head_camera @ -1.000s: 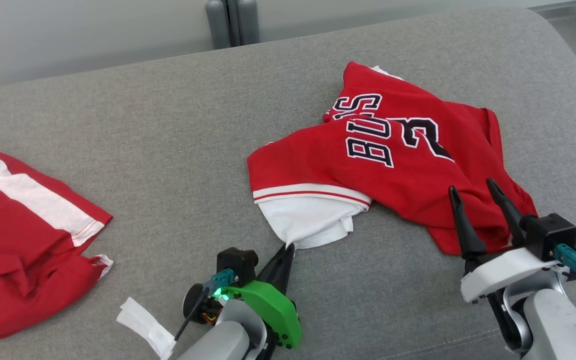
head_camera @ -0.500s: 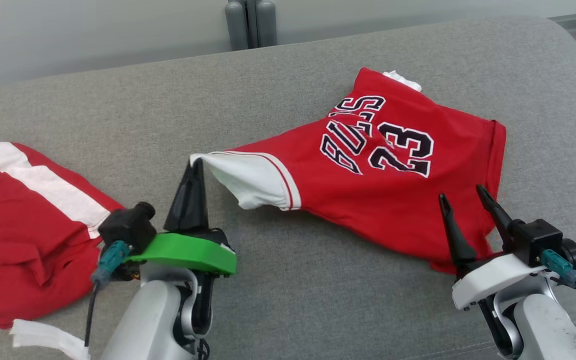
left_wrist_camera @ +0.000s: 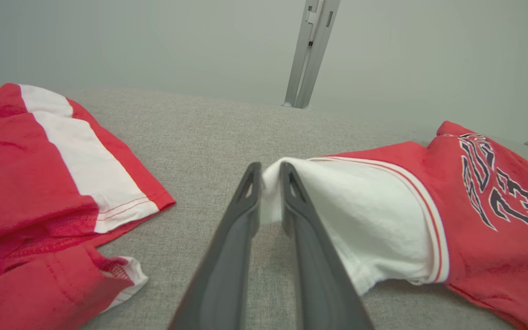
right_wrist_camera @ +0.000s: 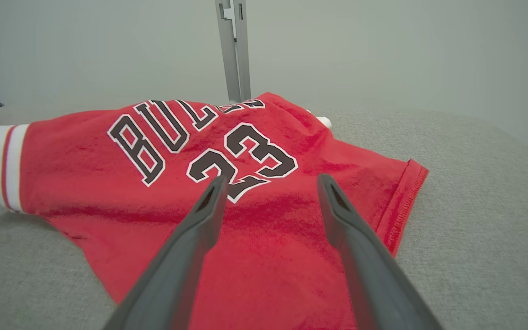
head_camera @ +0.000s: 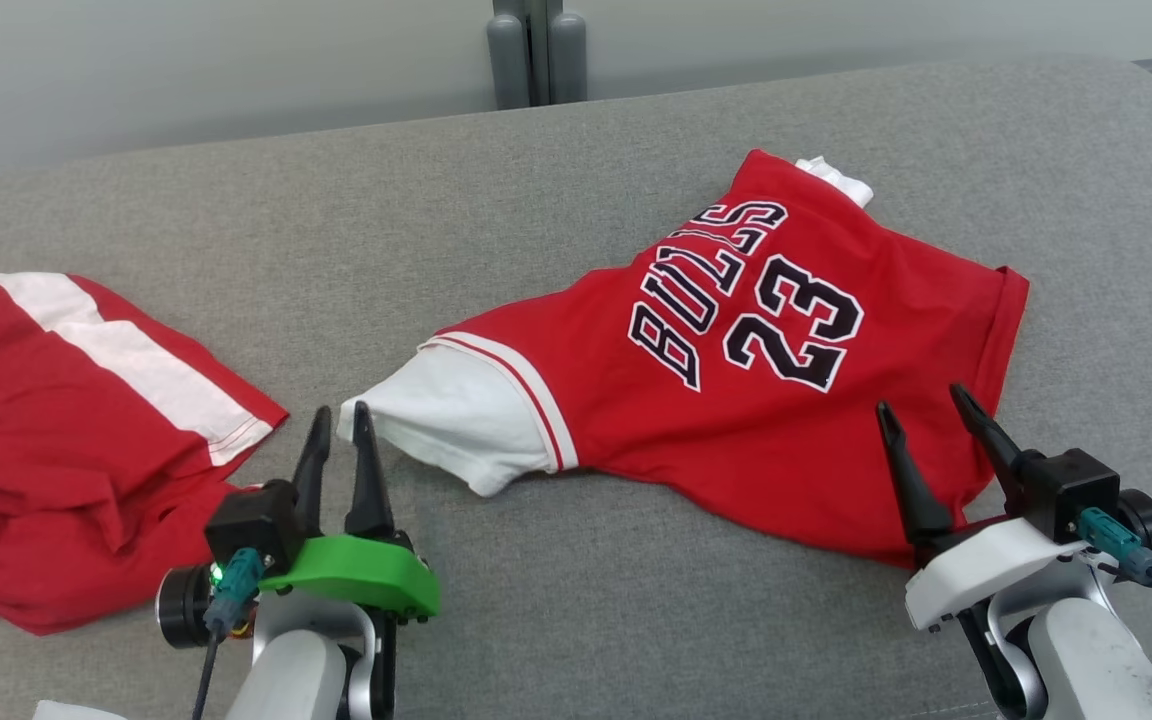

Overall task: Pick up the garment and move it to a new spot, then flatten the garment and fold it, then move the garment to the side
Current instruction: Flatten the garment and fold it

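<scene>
At seven o'clock your left gripper [head_camera: 340, 410] straddled the jersey [head_camera: 656, 440] by its white sleeve [head_camera: 446, 430], grip uncertain; retreating could drag it. At five, your right gripper [head_camera: 919, 397] gaped.

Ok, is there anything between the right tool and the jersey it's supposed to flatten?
Nothing visible. The right tool hangs open just over the jersey at its near edge, with only red cloth under its fingers. The red shorts lie well off to the left on the grey cushion.

Bare surface [head_camera: 356, 280] between jersey [head_camera: 736, 420] and cloth [head_camera: 66, 460]
</scene>
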Robot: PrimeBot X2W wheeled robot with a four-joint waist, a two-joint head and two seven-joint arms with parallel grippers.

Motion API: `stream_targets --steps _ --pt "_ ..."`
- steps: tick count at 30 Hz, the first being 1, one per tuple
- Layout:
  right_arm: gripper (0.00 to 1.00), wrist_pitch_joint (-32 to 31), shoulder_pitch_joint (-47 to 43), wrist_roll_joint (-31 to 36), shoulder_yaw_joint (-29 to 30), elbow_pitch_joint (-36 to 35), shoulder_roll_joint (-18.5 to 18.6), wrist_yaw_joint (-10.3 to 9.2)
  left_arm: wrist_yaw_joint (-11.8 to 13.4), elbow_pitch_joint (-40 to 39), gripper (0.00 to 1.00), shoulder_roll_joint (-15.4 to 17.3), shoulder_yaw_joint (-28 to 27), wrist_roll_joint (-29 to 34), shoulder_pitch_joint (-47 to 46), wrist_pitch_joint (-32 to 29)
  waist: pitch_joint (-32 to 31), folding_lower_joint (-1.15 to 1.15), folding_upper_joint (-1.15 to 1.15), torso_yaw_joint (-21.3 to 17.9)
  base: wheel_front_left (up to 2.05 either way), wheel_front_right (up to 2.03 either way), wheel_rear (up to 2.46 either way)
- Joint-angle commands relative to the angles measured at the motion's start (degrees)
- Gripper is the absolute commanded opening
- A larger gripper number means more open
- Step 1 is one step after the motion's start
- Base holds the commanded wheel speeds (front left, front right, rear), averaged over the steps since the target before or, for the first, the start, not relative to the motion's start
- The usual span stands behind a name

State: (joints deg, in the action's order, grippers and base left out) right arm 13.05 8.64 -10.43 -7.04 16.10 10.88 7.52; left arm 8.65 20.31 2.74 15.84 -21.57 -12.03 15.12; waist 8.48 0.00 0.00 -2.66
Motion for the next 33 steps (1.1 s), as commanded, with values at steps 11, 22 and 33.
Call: stream_targets --steps 11,22,33 --pt "1.0 0.5 -2.2 0.2 0.1 -0.7 -1.9 -0.06 -3.2 -17.4 1.0 0.3 -1.0 2.5 5.7 0.0 -3.1 0.0 0.0 2.7 0.0 0.0 0.0" --pt "1.0 -1.3 -7.8 1.7 2.9 1.1 -4.4 -0.06 -3.7 -16.6 1.0 0.3 1.5 1.4 8.4 0.0 -4.0 0.0 0.0 1.8 0.0 0.0 0.0" --pt "1.0 -6.5 -11.5 4.8 10.0 4.3 -7.2 -0.06 -3.7 -15.3 1.0 0.3 2.9 0.7 6.4 0.0 -3.0 0.0 0.0 0.2 0.0 0.0 0.0"
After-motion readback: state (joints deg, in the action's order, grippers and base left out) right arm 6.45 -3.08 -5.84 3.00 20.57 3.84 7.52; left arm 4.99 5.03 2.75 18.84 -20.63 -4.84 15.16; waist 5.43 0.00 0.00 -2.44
